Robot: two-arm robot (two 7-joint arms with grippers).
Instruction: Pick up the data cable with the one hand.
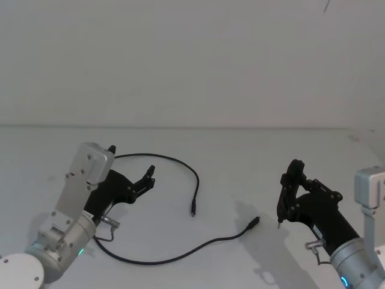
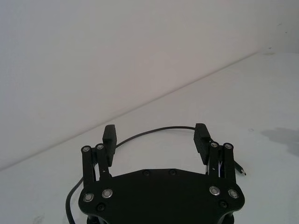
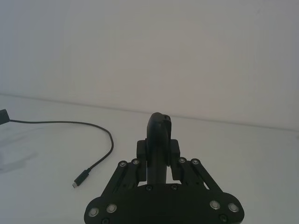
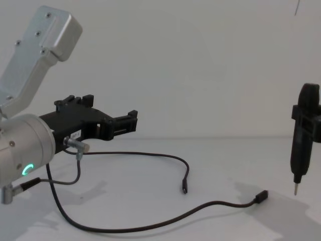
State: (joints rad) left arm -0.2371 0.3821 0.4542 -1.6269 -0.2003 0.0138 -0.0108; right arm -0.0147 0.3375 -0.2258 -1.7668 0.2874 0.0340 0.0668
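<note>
My left gripper (image 1: pixel 148 176) hovers above the left side of the table (image 1: pixel 240 150), stretched forward and nearly level. Its two flat black plastic jaws are spread wide with nothing between them. Behind them sits my thick brushed-silver wrist (image 4: pixel 25 150) with its green ring light (image 4: pixel 26 169), and there is a small white label (image 4: pixel 74 135) on the black body.

The data cable (image 1: pixel 195 195), a thin matte black cord, lies slack on the smooth white tabletop. It loops from under my left gripper out to the middle, where one small plug (image 1: pixel 193 212) rests. The other plug (image 1: pixel 252 223) lies nearer the right side.

My right gripper (image 1: pixel 281 211) hangs over the table's right side, nearly level, holding a slim, black, upright screwdriver. Its jaws are drawn together and the screwdriver's pointed tip faces down, clear of the surface.
</note>
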